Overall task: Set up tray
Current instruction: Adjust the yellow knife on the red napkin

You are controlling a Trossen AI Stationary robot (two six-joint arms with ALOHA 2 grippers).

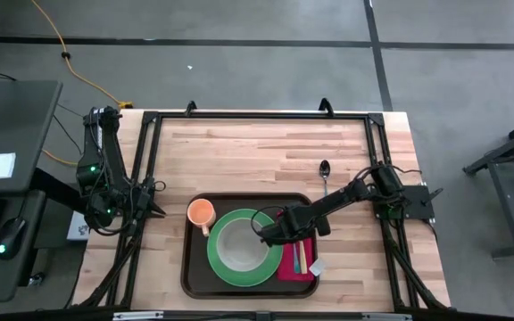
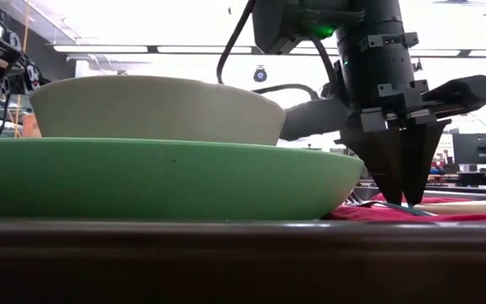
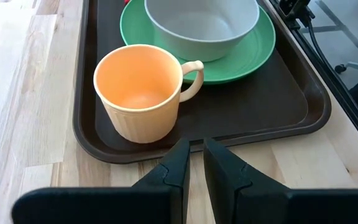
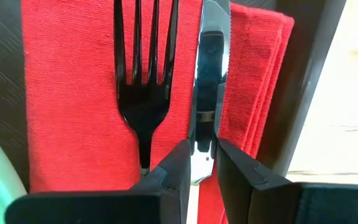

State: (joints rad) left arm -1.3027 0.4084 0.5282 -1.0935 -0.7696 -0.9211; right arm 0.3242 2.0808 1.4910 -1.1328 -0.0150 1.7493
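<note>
Cutlery placement is the step in hand, by my reading: the right claw [image 4: 199, 163] stands tips-down over the folded red cloth napkin [image 4: 67, 93], its fingers pinched on the shiny steel knife [image 4: 209, 74], with the dark metal fork [image 4: 143, 81] just beside. Next it must release cleanly without dragging the knife; the steel spoon [image 1: 325, 171] waits on the wooden desk [image 1: 257, 147] beyond. The large dark brown rectangular plastic tray [image 1: 190, 276], rounded corners and raised rim, lies beneath this claw. The left claw [image 3: 194, 163] hovers nearly closed, empty, just outside the rim.
</note>
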